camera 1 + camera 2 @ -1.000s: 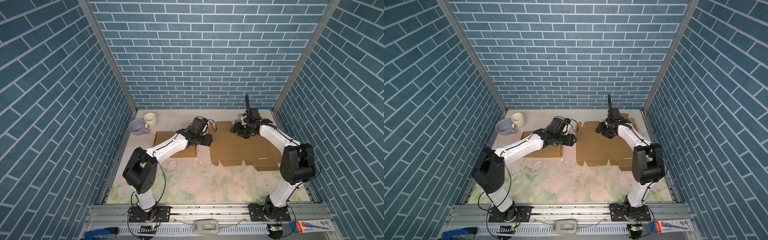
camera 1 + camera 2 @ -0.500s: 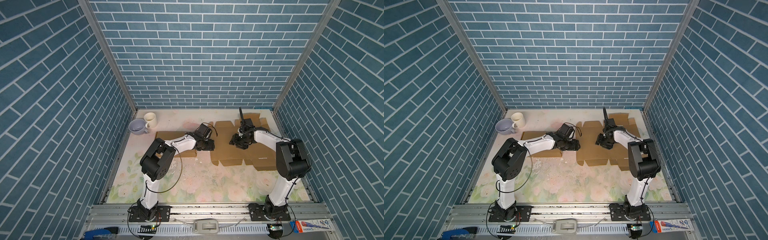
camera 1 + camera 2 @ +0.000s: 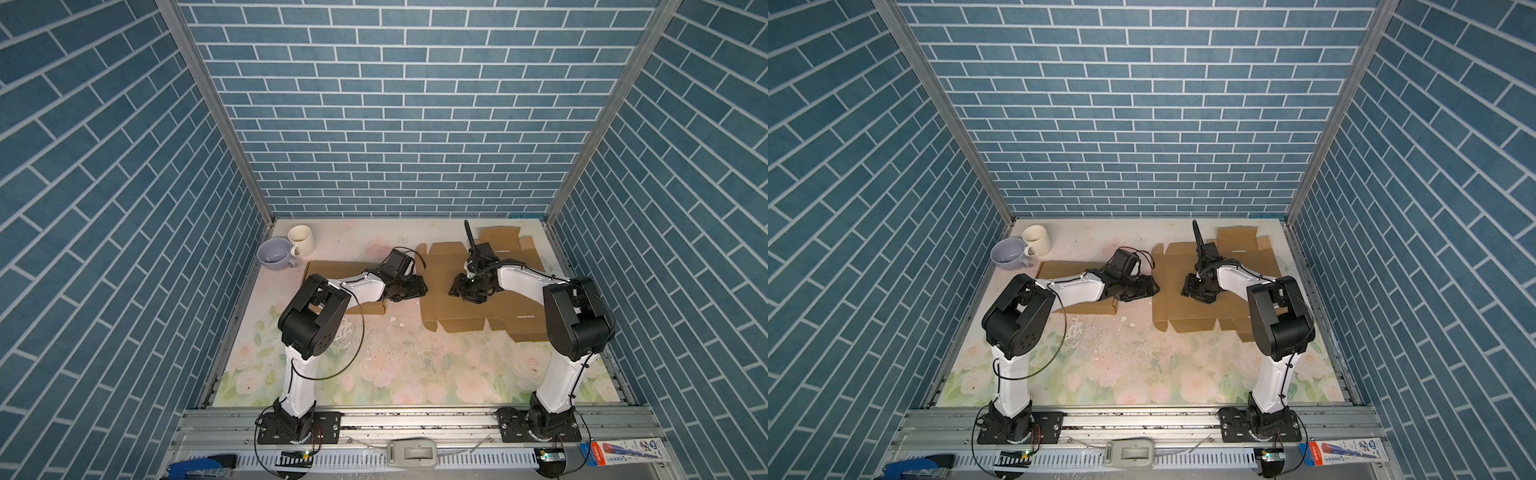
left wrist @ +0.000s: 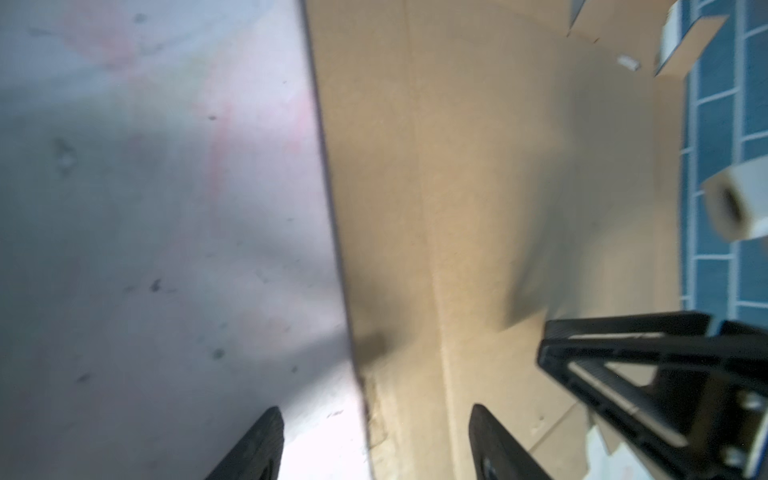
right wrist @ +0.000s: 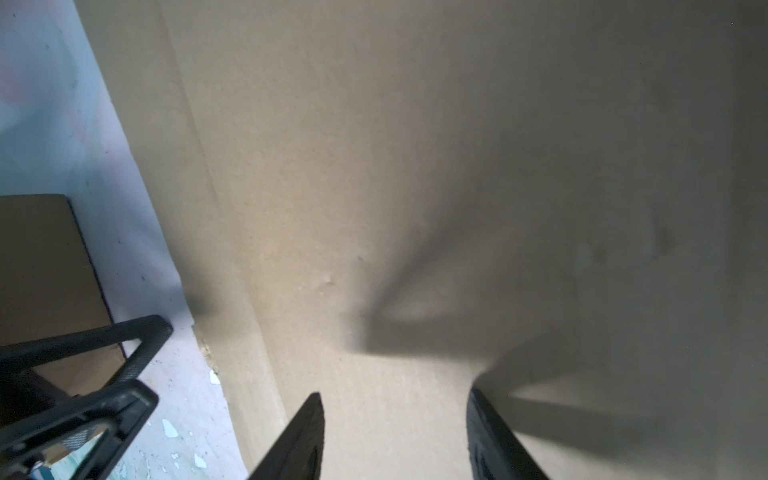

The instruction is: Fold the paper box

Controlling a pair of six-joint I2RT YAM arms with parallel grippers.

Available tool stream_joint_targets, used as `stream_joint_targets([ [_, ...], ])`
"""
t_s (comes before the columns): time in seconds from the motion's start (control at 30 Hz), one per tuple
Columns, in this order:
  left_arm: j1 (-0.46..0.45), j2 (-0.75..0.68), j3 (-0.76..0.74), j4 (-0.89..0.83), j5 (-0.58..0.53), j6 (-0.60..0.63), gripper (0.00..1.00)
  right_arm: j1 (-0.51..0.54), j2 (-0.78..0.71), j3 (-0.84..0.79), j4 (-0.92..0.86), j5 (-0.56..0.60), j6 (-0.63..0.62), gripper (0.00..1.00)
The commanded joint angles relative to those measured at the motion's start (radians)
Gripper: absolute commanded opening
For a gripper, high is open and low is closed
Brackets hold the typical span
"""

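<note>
The paper box is a flat brown cardboard blank [image 3: 440,266] [image 3: 1173,301] lying unfolded on the table right of centre. My left gripper [image 3: 420,286] [image 3: 1152,286] sits low at the blank's left edge. In the left wrist view it [image 4: 374,409] is open, one finger over bare table and one over the cardboard [image 4: 478,166], the edge running between them. My right gripper [image 3: 456,291] [image 3: 1188,291] hovers low over the blank, a little right of the left one. In the right wrist view it [image 5: 395,395] is open with only flat cardboard [image 5: 374,166] below.
A second flat cardboard piece [image 3: 332,270] [image 3: 1067,270] lies under my left arm. A lavender cup [image 3: 274,254] and a cream mug [image 3: 301,240] stand at the back left. Blue brick walls enclose the table on three sides.
My right gripper came from the blank's far part toward its left half and lower, narrowing slightly. My left gripper came down at the blank's edge and opened wider. The blank still lies flat.
</note>
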Motion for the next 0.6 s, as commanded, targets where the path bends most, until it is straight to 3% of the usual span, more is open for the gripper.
stream_joint_targets([
  [0.0, -0.003, 0.047, -0.023, 0.091, 0.041, -0.075, 0.71, 0.026, 0.041, -0.049, -0.008, -0.025, 0.034, 0.55],
  [0.57, -0.016, 0.052, -0.094, 0.408, 0.112, -0.303, 0.7, 0.026, 0.042, -0.048, -0.016, -0.027, 0.019, 0.54],
])
